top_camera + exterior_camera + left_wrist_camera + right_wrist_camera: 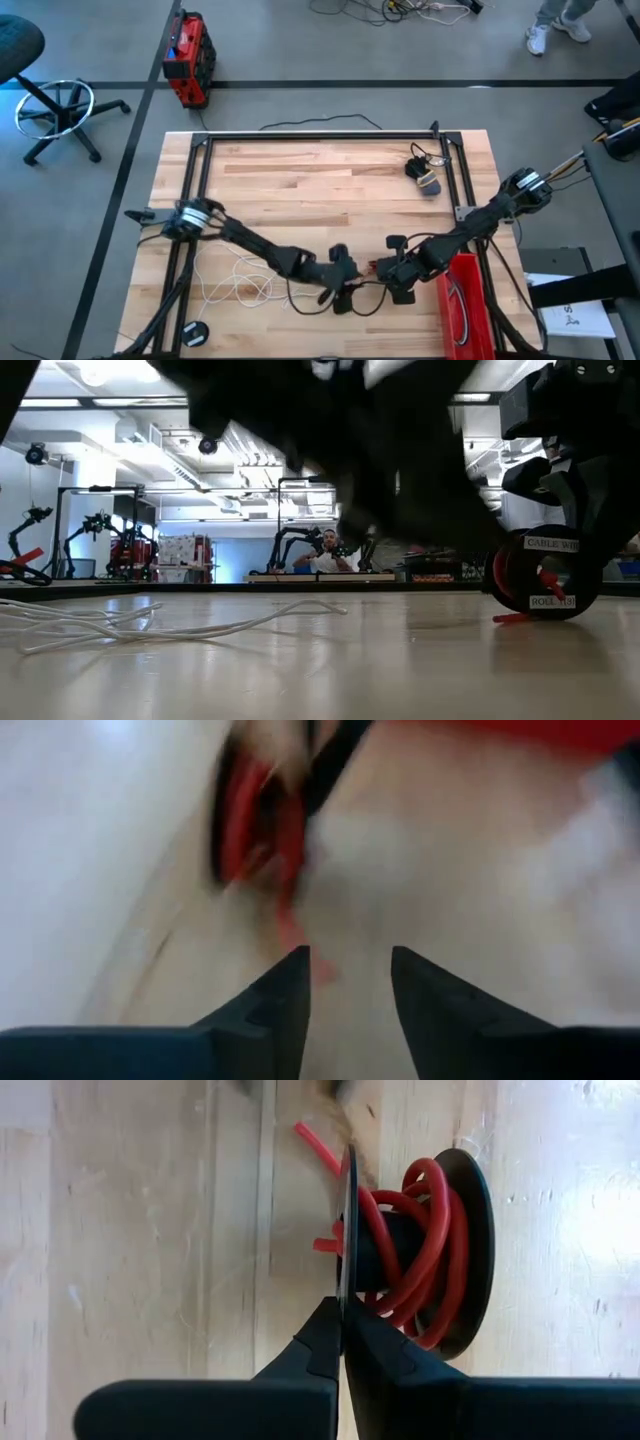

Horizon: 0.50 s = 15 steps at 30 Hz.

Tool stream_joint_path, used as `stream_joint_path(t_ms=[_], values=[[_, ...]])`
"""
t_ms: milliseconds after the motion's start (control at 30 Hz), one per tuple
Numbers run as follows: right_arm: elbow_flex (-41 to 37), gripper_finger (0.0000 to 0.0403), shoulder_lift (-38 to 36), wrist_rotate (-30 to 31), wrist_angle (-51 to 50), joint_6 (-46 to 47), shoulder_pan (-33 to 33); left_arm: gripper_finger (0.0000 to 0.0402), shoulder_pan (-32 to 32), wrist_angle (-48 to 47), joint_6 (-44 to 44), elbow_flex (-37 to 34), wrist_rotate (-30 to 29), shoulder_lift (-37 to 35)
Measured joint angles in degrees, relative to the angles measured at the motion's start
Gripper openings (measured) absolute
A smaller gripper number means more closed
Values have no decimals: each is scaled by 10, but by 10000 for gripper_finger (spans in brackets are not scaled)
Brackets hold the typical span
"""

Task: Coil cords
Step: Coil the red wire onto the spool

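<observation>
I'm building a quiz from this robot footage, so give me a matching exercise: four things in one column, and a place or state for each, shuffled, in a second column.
Things:
1. white cord
2. red cord
3. right gripper
4. left gripper

Places or states:
A. wound on a black spool
B. open, nothing between its fingers
C. lying in loose loops on the table near the left arm
D. shut on the spool's thin flange

Pairs: 1-C, 2-A, 3-D, 4-B
</observation>
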Motion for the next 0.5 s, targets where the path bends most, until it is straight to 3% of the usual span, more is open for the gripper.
stream_joint_path(t_ms=[233,500], values=[[1,0,0,-2,-1,-3,0,146,4,-28,-11,43,-50,49],[2,0,0,-5,-3,-5,0,120,10,-32,-11,55,-18,73]])
